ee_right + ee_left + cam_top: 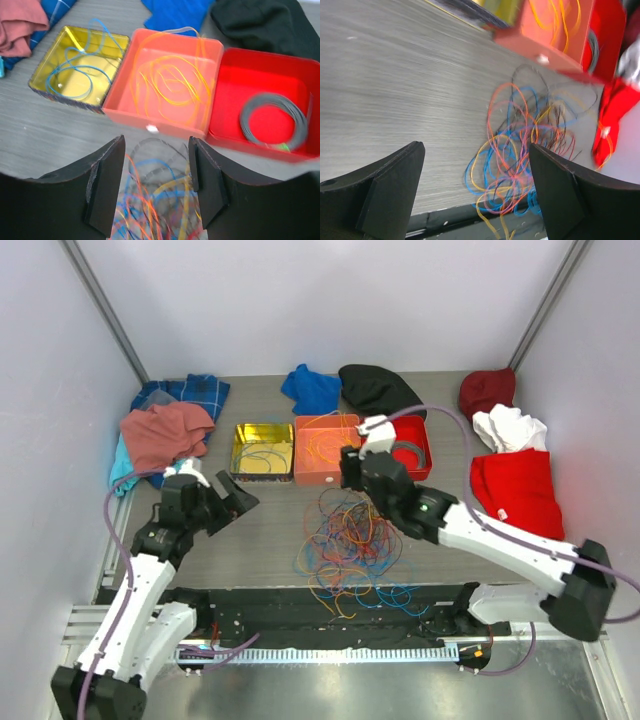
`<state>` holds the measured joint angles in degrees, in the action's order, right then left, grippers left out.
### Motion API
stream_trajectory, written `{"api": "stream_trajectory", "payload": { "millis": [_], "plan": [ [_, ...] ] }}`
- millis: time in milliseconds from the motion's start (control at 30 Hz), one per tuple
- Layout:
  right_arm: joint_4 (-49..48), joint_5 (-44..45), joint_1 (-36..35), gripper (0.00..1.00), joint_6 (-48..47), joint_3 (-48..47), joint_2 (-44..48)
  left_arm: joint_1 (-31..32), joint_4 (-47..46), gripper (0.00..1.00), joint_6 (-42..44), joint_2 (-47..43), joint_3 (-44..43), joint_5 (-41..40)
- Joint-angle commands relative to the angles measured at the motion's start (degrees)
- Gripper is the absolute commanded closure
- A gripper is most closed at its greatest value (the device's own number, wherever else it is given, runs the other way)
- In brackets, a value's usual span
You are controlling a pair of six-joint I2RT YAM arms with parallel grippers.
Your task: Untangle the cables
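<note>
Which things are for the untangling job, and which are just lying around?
For the job: heap of thin multicoloured tangled cables; square yellow tin box, square orange box, square red box, probably for sorting.
Lying about: crumpled pink cloth, blue cloth, black cloth, white cloth, red cloth.

The grey wood-grain desk (270, 530) carries an orange box (325, 450) near its middle. A yellow tin (262, 450) sits just left of that box, and a red box (415, 448) just right. In front of it lie the tangled cables (348, 540). Behind it are a blue cloth (310, 388) and a black cloth (378, 388). Far to its left lie a salmon cloth (165, 432) and a plaid cloth (190, 392). Far to its right lie a maroon cloth (486, 390), a white cloth (508, 427) and a red cloth (518, 490).
</note>
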<state>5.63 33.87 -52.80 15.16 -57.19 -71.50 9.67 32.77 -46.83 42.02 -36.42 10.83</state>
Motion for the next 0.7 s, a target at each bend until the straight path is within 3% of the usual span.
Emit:
{"api": "stream_trajectory", "payload": {
  "millis": [0,67,233,433,667],
  "plan": [
    [3.0,5.5,-0.3,0.37,6.5,6.4,11.6,15.7,-7.8,0.10,3.8,3.1,-3.0,-3.6],
    [5.9,6.8,-0.3,0.37,7.4,7.2,14.3,26.6,-7.8,0.09,4.4,8.3,-5.8,-12.2],
    [13.8,8.8,-0.4,0.37,9.7,10.7,22.1,41.2,-9.1,0.08,4.6,18.4,-9.6,-21.0],
    [20.7,11.6,-0.4,0.37,14.4,15.0,30.2,51.7,-13.2,0.08,6.5,26.9,-12.3,-24.0],
    [25.4,9.5,-0.4,0.36,22.7,19.7,32.7,55.4,-20.8,0.09,7.4,30.3,-14.0,-24.6]
  ]
}}
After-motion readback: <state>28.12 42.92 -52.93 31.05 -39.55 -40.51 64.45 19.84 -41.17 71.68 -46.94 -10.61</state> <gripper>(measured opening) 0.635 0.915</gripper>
